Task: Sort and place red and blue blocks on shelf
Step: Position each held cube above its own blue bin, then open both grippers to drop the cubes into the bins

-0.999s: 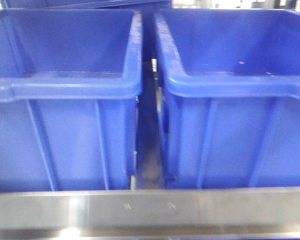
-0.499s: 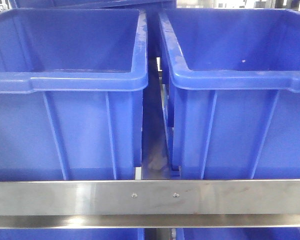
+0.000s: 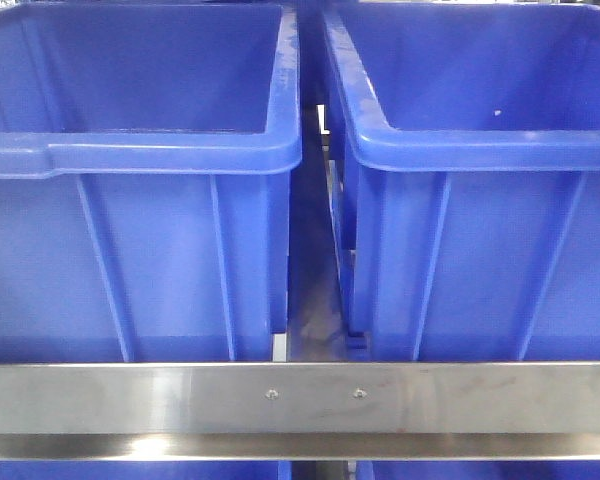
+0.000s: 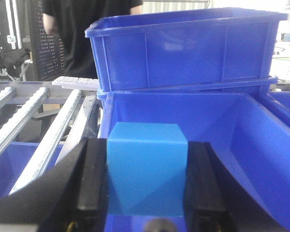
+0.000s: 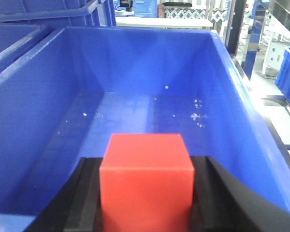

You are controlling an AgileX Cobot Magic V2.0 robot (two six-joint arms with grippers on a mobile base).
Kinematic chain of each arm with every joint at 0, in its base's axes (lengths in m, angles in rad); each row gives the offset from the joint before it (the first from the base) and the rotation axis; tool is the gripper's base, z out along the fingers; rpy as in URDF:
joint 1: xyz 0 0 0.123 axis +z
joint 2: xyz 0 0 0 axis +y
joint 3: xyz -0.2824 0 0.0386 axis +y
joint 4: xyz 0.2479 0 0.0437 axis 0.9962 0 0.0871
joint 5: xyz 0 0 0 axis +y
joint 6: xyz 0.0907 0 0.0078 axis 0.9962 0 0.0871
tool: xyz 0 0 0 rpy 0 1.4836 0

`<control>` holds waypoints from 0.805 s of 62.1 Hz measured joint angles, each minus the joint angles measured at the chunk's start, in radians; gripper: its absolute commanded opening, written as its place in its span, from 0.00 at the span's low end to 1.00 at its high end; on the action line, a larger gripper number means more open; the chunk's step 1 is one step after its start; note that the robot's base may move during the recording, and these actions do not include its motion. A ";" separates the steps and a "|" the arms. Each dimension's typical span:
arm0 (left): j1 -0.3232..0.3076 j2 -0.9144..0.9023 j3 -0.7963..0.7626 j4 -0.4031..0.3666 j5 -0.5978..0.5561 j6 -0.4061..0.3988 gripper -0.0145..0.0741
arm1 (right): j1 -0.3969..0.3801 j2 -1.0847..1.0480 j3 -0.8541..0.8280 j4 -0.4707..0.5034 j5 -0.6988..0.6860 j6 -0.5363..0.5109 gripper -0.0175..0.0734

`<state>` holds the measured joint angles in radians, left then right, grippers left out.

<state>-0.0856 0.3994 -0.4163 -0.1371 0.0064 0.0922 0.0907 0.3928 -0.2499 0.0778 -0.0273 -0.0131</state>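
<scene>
- Over the last second your front view went from smeared to sharp. The shelf's front rail (image 3: 300, 395) climbed slightly in frame, and a strip of lower bins (image 3: 130, 470) appeared beneath it. I judged that the base had settled before the shelf, so you were at the release step, not the approach.
- Your left jaws were clamped on the blue block (image 4: 146, 166), pinched squarely between the dark pads; ahead of and below them an open blue bin (image 4: 174, 104) lay with nothing visible inside.
- Your right jaws gripped the red block (image 5: 146, 181) the same way; beneath and beyond them stretched the speckled floor of another bin (image 5: 150, 63).
- Neither block had been dropped; both hung over a bin mouth, so by my reckoning the sorting was lined up but unfinished.
- The front view showed no jaws and no block; only the wrist views proved that both cubes were in hand.
- The front view alone showed the left-hand bin (image 3: 130, 150) and right-hand bin (image 3: 480, 150) side by side behind the rail, a narrow gap between them.
- Only the left wrist view showed roller tracks (image 4: 48, 135) left of the jaws, a stacked bin (image 4: 183, 48) beyond them, and a person in black (image 4: 87, 29) further back.
</scene>
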 measured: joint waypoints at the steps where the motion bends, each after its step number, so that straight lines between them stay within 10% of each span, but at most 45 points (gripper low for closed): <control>1: 0.000 0.000 0.000 0.000 0.000 0.000 0.30 | 0.000 0.000 0.000 0.000 0.000 0.000 0.25; 50: 0.000 0.000 0.000 0.000 0.000 0.000 0.30 | 0.000 0.000 0.000 0.000 0.000 0.000 0.25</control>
<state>-0.0856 0.3994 -0.4163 -0.1371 0.0064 0.0922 0.0907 0.3928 -0.2499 0.0778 -0.0273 -0.0131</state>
